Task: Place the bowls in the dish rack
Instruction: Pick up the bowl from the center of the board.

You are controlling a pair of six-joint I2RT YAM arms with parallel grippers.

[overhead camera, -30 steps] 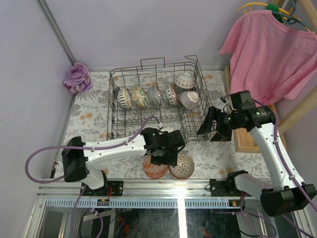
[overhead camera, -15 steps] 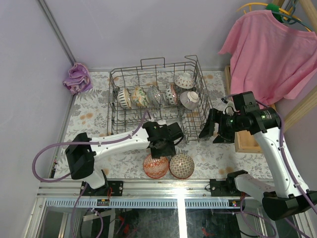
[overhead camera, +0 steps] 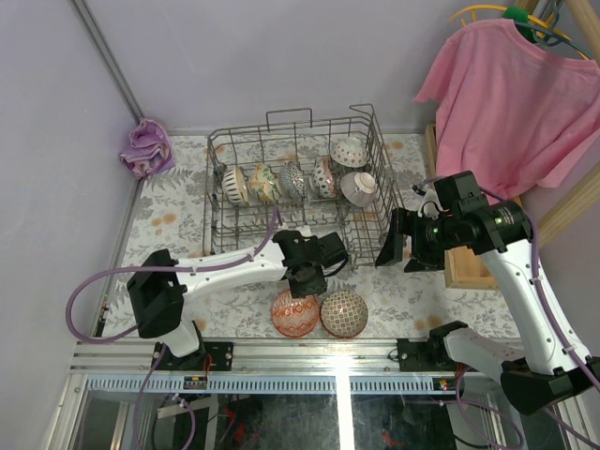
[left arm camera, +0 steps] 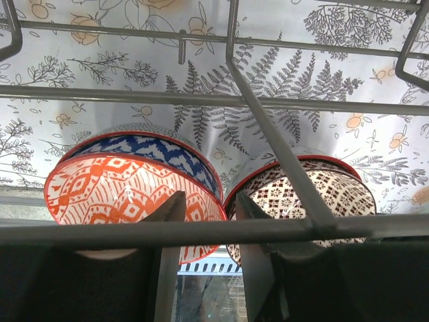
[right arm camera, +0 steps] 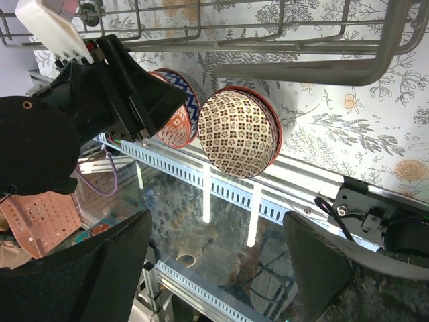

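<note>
**A:** One rack [overhead camera: 212, 202], mid-table; grippers?
**B:** Right gripper [overhead camera: 398, 251] beside its right wall, spread wide, empty; left gripper [overhead camera: 310, 278] at its front wall, jaws narrowly parted, nothing between them.
**A:** Bowls [overhead camera: 292, 180]?
**B:** Six on edge in the rack's far half; orange bowl [overhead camera: 295, 316] and brown bowl [overhead camera: 344, 314] side by side on the table, just before it.

A dish rack [left arm camera: 201, 231] wire cuts straight across, hiding the lower edges of the orange bowl [left arm camera: 120, 191] and the brown-checked bowl [left arm camera: 315, 194]. The left gripper [left arm camera: 208, 201] fingers run off the bottom edge. Whether they touch the orange bowl, can't tell.
</note>
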